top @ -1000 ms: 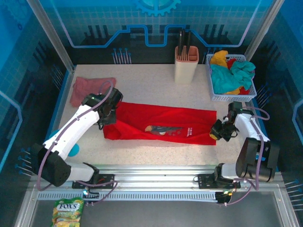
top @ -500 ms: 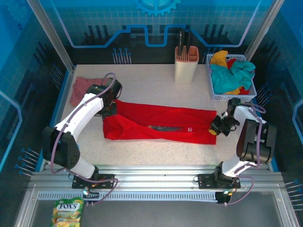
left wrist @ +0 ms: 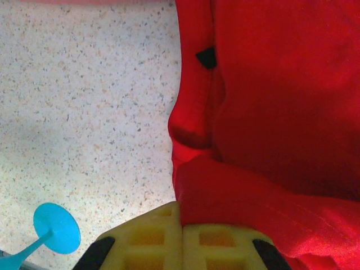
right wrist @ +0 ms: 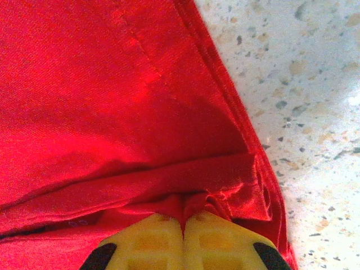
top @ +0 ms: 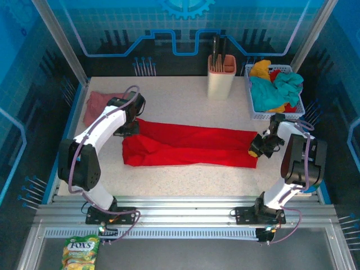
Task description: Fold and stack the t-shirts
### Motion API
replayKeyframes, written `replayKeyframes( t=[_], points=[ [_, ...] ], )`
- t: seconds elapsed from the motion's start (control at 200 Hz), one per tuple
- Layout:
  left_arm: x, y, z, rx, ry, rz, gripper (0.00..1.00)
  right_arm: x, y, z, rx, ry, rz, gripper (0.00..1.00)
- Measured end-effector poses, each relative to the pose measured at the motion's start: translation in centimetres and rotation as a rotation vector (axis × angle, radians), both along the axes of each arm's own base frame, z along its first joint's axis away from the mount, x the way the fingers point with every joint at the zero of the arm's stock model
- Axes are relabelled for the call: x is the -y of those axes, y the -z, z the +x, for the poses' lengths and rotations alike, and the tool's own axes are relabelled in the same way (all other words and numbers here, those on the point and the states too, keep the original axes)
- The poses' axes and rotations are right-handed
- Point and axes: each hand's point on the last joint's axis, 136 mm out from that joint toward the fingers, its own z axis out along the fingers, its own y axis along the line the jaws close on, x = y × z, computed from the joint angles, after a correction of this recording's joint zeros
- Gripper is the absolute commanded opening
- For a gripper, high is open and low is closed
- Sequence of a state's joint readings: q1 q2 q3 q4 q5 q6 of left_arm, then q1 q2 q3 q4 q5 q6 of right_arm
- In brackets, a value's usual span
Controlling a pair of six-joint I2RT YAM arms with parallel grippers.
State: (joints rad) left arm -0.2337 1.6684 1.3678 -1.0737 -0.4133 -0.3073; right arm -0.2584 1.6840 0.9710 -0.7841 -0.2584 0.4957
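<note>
Pinching red t-shirt [top: 191, 147] at both ends: our left gripper [top: 131, 127] clenched on left end, right gripper [top: 257, 149] clenched on right hem. Shirt mid-worktop [top: 180, 104], long axis left-right between our grippers. Pink t-shirt [top: 97, 106] far-left, nearer left arm.

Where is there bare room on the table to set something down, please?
Bare: the near strip between red t-shirt and front rail, and the back between pink t-shirt and beige holder. Crowded: the basket corner.

One red t-shirt [top: 191, 147], one pink t-shirt [top: 98, 104]
</note>
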Motion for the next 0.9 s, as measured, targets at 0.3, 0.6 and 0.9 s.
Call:
replayKeyframes(
  t=[0.3, 0.6, 0.9],
  points=[
    [0.4, 0.0, 3.4, 0.010, 0.011, 0.006, 0.00, 0.6, 0.2, 0.1, 0.002, 0.000, -0.039, 0.00],
    [0.1, 0.6, 6.9, -0.017, 0.035, 0.082, 0.04, 1.1, 0.1, 0.7, 0.013, -0.002, -0.066, 0.00],
    [-0.3, 1.7, 7.2, -0.078, 0.048, 0.124, 0.77, 1.4, 0.1, 0.8, 0.015, -0.004, -0.081, 0.51]
  ],
)
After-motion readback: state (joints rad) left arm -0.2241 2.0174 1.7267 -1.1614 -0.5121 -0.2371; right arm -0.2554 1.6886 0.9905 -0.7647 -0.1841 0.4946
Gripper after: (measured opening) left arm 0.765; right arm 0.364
